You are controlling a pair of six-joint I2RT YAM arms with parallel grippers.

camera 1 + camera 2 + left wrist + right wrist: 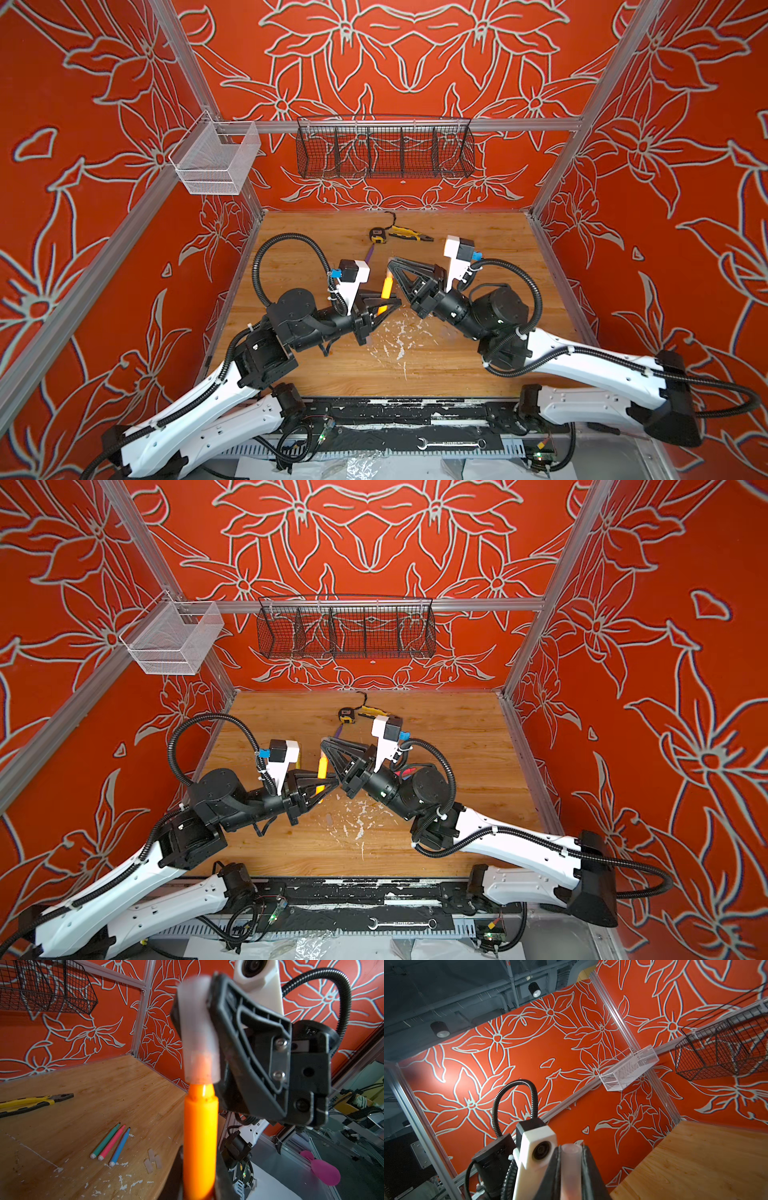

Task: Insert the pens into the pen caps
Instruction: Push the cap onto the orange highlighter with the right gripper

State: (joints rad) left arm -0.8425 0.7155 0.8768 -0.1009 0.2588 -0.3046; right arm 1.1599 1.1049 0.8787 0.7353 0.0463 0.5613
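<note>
The orange pen (200, 1136) is bright; the cap (197, 1032) looks frosted and nearly colourless, though blurred. The green pen (106, 1139), pink pen (112, 1141) and blue pen (120, 1146) have whitish ends. The table (83, 1088) is honey wood-grain, flecked white. The walls (108, 1001) are red-orange with pale flower outlines.

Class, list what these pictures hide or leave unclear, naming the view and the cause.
1. Tip of orange pen: left wrist view, inside blurred cap; depth unclear.
2. Cap's near end: right wrist view, cut off by picture edge.
3. The green pen: top views, hidden under right arm.
</note>
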